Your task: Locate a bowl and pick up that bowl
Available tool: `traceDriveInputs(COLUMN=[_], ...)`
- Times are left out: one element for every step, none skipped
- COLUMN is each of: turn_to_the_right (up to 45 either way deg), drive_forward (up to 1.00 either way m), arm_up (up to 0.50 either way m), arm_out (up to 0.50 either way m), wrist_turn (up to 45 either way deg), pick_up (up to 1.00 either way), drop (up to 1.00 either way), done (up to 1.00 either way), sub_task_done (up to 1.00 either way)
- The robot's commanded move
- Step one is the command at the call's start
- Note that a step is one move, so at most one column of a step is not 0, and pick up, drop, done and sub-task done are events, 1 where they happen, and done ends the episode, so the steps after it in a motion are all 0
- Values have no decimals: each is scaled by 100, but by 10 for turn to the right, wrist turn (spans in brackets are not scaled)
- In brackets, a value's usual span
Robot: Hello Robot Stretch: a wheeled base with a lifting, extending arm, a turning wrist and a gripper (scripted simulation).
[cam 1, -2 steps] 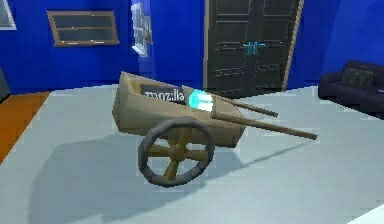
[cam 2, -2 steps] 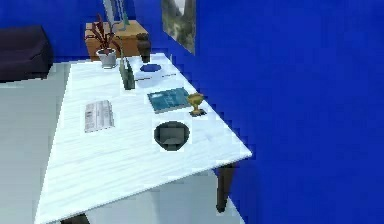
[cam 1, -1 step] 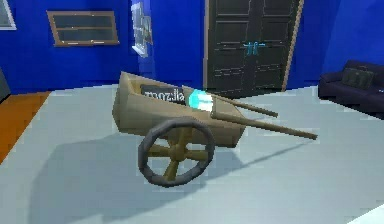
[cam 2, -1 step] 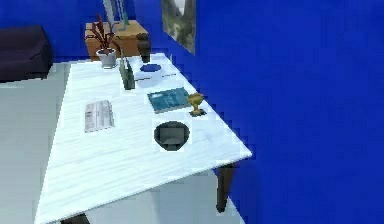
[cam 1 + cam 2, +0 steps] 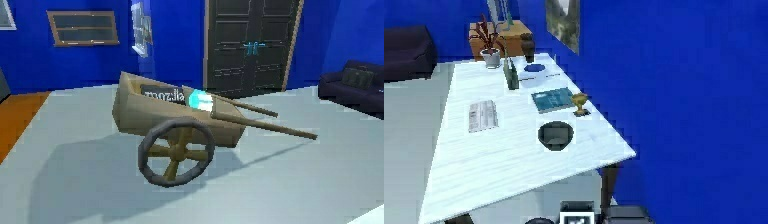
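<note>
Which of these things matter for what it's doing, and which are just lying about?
For the job: dark bowl on the white table.
Just lying about: newspaper, blue book, small gold trophy, potted plant, wooden cart.

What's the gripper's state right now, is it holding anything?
Gripper: a dark sliver at the arm side view's bottom edge; its state and whether it holds anything cannot be told.
</note>
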Motion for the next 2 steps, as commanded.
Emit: traceDriveInputs(turn_to_the_right=[0, 0], drive_forward=[0, 0], arm_up=[0, 0], arm_out=[46, 0], wrist_turn=[0, 450], pick_up=[0, 0], drop=[0, 0], done=[0, 0], sub_task_done=[0, 0])
